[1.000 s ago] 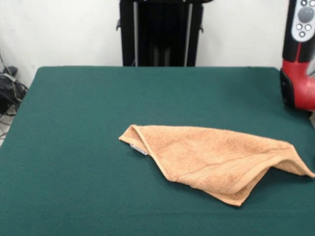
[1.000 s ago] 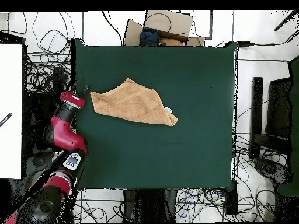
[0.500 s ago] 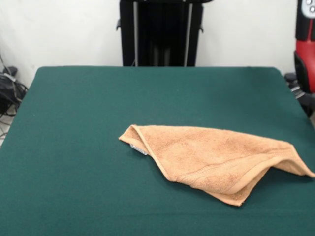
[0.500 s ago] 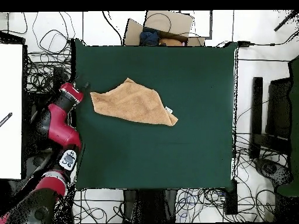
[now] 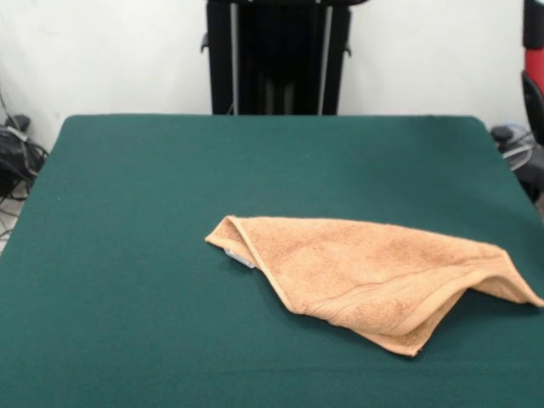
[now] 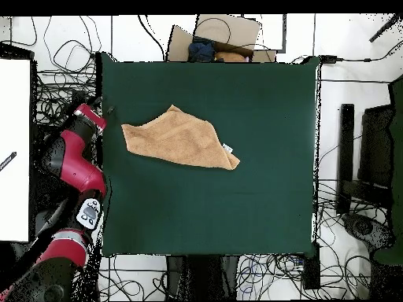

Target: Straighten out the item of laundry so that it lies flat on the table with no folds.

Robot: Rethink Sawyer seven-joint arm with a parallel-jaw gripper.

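Observation:
The item of laundry (image 5: pixel 382 272), a peach-orange terry towel, lies folded over itself in a rough triangle on the green table (image 5: pixel 153 178). A small white tag (image 5: pixel 240 257) peeks out at its left fold. In the overhead view the towel (image 6: pixel 181 138) sits in the upper left part of the table (image 6: pixel 236 204), with the tag (image 6: pixel 227 148) at its right tip. My red arm (image 6: pixel 72 157) stands off the table's left side. The gripper (image 6: pixel 101 110) at its end hangs just beyond the table edge, apart from the towel's left corner. Only a sliver of the arm (image 5: pixel 535 72) shows in the front view.
Tangled cables (image 6: pixel 63 71) cover the floor around the table. A cardboard box (image 6: pixel 214 38) sits past the top edge in the overhead view, and a white panel (image 6: pixel 14 149) stands at the left. More cables (image 5: pixel 13 153) lie beside the table in the front view.
The arm has drawn back off the table's side, sliding almost out of the front view. The towel has not moved.

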